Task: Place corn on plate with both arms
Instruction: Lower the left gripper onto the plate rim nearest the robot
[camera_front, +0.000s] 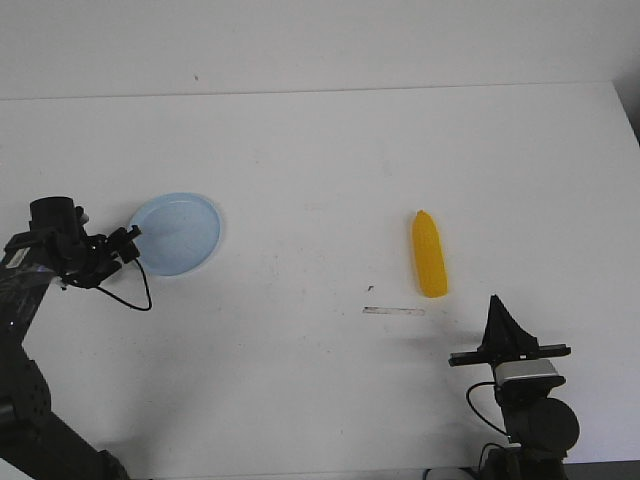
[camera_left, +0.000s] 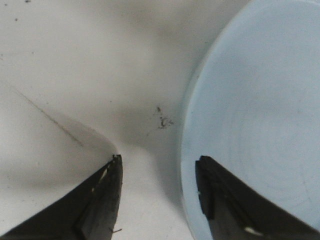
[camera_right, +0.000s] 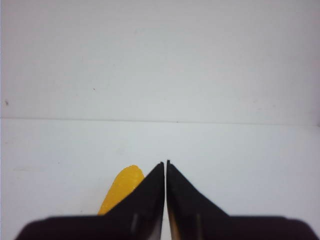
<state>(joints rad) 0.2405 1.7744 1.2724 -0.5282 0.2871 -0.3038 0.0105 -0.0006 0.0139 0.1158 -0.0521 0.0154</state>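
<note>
Two black jointed arms noted. Left arm (camera_front: 40, 300): matte black links, a round black cylindrical module at the wrist, a thin black cable (camera_front: 135, 295) looped beneath it, small pale marks on the wrist housing. Left gripper (camera_left: 157, 195): two black pointed fingers (camera_left: 100, 205) with flat inner faces, light scuffs along the edges. Right arm (camera_front: 535, 420): rounded black joint housing at the base, grey-silver wrist module (camera_front: 525, 372) above it, flat black crossbar over that, thin black cable curved at the side. Right gripper (camera_front: 498, 318): tapered to a sharp black point; both fingers (camera_right: 147, 200) triangular, smooth, matte, a faint vertical seam on each.
</note>
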